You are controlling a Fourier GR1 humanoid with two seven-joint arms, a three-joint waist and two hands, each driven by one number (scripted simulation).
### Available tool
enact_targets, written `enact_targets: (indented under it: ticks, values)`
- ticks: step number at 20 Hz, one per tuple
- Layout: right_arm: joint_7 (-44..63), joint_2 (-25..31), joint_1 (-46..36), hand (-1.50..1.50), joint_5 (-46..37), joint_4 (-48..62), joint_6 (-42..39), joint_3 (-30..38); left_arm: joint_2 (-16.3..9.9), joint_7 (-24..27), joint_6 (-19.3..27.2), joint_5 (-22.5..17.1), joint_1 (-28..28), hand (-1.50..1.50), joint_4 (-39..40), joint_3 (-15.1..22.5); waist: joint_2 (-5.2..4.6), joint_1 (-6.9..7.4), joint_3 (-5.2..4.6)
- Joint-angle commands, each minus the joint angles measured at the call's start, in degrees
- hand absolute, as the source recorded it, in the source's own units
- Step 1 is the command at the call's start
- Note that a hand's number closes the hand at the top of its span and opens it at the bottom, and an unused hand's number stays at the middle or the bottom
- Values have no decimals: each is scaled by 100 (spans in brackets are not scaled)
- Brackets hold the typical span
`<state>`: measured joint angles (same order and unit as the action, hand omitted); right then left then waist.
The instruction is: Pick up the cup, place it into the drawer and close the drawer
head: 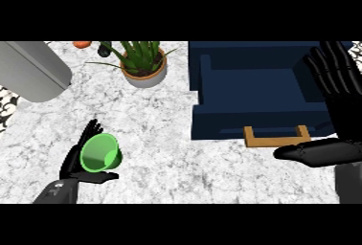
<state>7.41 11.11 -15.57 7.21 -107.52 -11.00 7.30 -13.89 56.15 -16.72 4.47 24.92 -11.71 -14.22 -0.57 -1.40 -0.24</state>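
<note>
A green cup (99,153) lies tilted in my left hand (76,165) at the lower left, its mouth facing up and toward the view. The fingers rise behind the cup and the thumb curls under it. The dark blue drawer (254,86) stands open at the upper right with nothing showing inside it. Its wooden handle (277,137) points toward me. My right hand (332,91) is open at the right edge, fingers up over the drawer's right side and thumb pointing left just below the handle.
A potted plant (145,64) stands at the back of the white marble counter (163,124), left of the drawer. A large grey cylinder (28,69) fills the top left corner, with an orange object (82,44) beside it.
</note>
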Motion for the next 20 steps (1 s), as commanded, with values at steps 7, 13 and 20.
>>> enact_targets:
  ticks: [7,13,20]
  values:
    - [-81,141,-228,-150,-34,385,-20,171,420,1157,-451,6,12,150,-400,102,-10,47,0]
    - [146,239,-125,-150,194,30,-109,267,447,1580,881,-130,13,150,-632,-237,9,-10,2]
    - [153,131,-51,-150,194,-5,-15,257,503,1278,295,-732,403,150,-985,-618,32,54,11]
